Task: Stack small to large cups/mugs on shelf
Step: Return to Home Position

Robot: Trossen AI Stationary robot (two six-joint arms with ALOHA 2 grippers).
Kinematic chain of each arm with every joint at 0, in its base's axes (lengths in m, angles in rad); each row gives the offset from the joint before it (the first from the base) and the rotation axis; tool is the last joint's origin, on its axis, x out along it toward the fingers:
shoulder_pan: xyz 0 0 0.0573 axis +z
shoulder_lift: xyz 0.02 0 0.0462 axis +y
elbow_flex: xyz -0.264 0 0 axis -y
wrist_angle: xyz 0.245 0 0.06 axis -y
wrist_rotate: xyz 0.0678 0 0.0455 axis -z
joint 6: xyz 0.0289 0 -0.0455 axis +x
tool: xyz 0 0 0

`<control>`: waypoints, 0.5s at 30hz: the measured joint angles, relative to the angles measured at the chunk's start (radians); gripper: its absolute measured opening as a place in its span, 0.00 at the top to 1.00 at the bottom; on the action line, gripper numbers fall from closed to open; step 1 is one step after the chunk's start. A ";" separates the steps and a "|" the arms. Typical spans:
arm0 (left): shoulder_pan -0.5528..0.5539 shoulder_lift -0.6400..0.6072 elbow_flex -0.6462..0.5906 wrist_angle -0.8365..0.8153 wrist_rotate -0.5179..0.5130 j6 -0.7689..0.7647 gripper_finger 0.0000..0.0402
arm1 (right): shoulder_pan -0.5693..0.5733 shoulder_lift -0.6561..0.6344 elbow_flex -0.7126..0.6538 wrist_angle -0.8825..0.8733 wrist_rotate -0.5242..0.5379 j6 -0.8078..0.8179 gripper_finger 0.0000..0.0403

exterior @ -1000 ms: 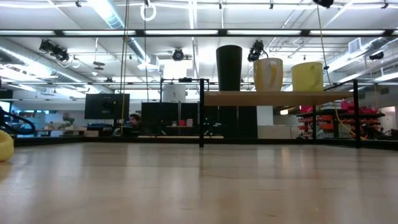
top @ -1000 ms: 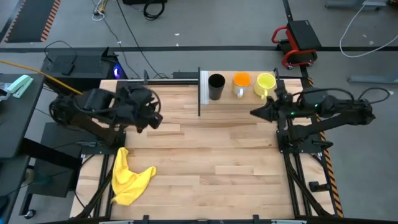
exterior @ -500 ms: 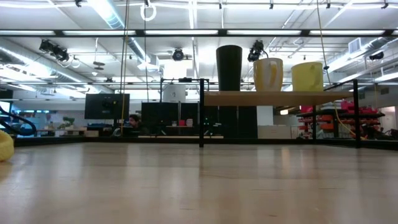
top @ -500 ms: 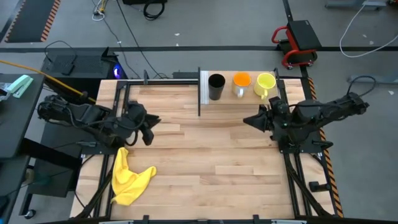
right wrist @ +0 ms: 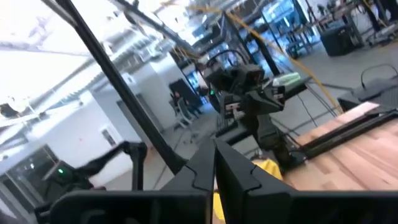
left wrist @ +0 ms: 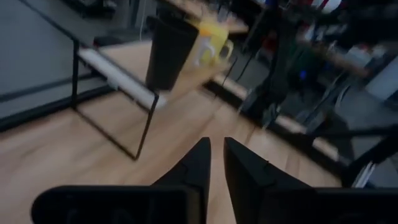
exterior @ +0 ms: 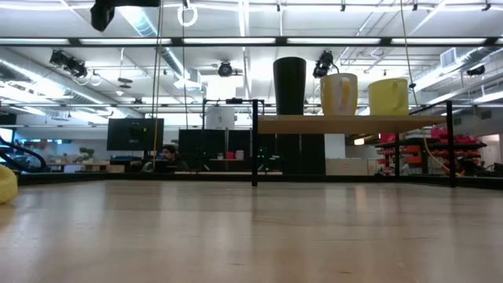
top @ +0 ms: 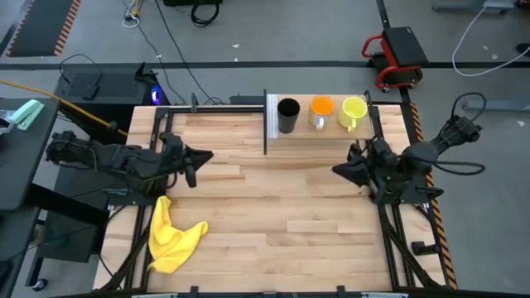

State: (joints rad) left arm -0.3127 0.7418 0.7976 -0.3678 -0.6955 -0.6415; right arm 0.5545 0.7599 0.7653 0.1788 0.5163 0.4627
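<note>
Three cups stand in a row, each on its base, on the shelf (top: 327,127) at the table's far side. Next to the shelf's white end panel (top: 271,116) is the black cup (top: 287,114), then the orange mug (top: 321,110), then the yellow-green mug (top: 354,111). The low view shows them upright on the shelf board (exterior: 346,123): the black cup (exterior: 289,85), the orange mug (exterior: 339,94) and the yellow-green mug (exterior: 388,96). My left gripper (top: 205,155) is partly open and empty at the table's left side. My right gripper (top: 337,170) is shut and empty at the right side, nearer than the shelf.
A crumpled yellow cloth (top: 170,236) lies at the table's near left corner. Black metal frames stand along the table's left and right edges. The wooden tabletop (top: 281,207) stretches between the two arms.
Both arms have moved a little at their own sides of the table. My right gripper has gone a little toward the near edge, away from the shelf. The three cups have stayed in place on the shelf.
</note>
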 joint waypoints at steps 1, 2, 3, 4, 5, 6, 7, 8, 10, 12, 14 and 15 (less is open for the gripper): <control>0.007 -0.008 -0.005 0.024 0.000 0.012 0.88 | 0.000 -0.029 -0.029 0.016 0.000 -0.005 0.95; 0.014 -0.012 -0.006 0.033 0.000 0.024 0.88 | 0.000 -0.061 -0.063 0.038 0.000 -0.016 0.95; 0.022 -0.013 -0.006 0.041 0.000 0.033 0.88 | 0.000 -0.100 -0.102 0.066 0.000 -0.029 0.95; 0.030 -0.013 -0.006 0.051 0.002 0.048 0.89 | -0.001 -0.142 -0.142 0.100 -0.001 -0.044 0.95; 0.039 -0.012 -0.006 0.058 0.001 0.058 0.89 | -0.003 -0.187 -0.181 0.145 -0.007 -0.059 0.95; 0.048 -0.012 -0.006 0.063 0.002 0.069 0.89 | -0.004 -0.228 -0.220 0.206 -0.019 -0.074 0.95; 0.057 -0.012 -0.006 0.065 0.007 0.071 0.89 | -0.004 -0.263 -0.256 0.272 -0.039 -0.096 0.95; 0.065 -0.011 -0.006 0.064 0.010 0.071 0.89 | -0.005 -0.295 -0.291 0.330 -0.066 -0.116 0.95; 0.082 -0.007 -0.006 0.058 0.012 0.075 0.89 | -0.004 -0.335 -0.352 0.412 -0.122 -0.146 0.95; 0.104 -0.007 -0.007 0.056 0.025 0.078 0.89 | -0.004 -0.364 -0.394 0.442 -0.128 -0.171 0.94; 0.136 -0.012 -0.007 0.057 0.048 0.083 0.89 | -0.005 -0.387 -0.424 0.460 -0.126 -0.175 0.94; 0.150 -0.013 -0.007 0.058 0.062 0.084 0.89 | -0.004 -0.393 -0.434 0.468 -0.126 -0.174 0.94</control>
State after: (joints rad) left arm -0.1623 0.7292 0.7910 -0.3097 -0.6331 -0.5579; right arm 0.5503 0.3672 0.3315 0.6473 0.3900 0.2883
